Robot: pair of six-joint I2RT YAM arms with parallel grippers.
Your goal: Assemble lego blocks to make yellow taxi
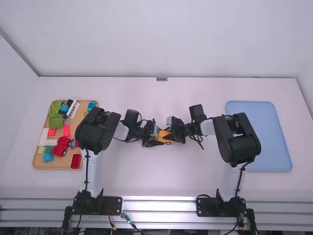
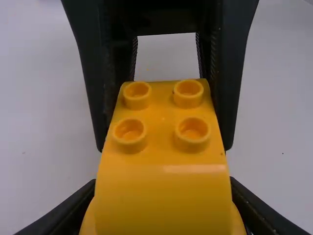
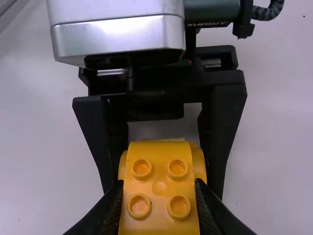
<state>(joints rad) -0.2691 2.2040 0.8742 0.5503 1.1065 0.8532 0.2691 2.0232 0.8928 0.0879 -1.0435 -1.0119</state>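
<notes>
Pinching the yellow lego taxi body [image 1: 164, 134] mid-frame, left gripper [image 2: 162, 180] and right gripper [image 3: 158, 181] both have fingers snug on opposite ends, probably so it presses together straight.

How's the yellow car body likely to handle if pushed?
The yellow car body is probably stiff: its studs have crisp, even rims. Its glossy curved slope might be slippery. Gripped at both ends, it seems unlikely to tip.

Glossy plastic, the yellow taxi [image 2: 164, 196]; matt, smooth, the white table [image 1: 195, 171].
</notes>
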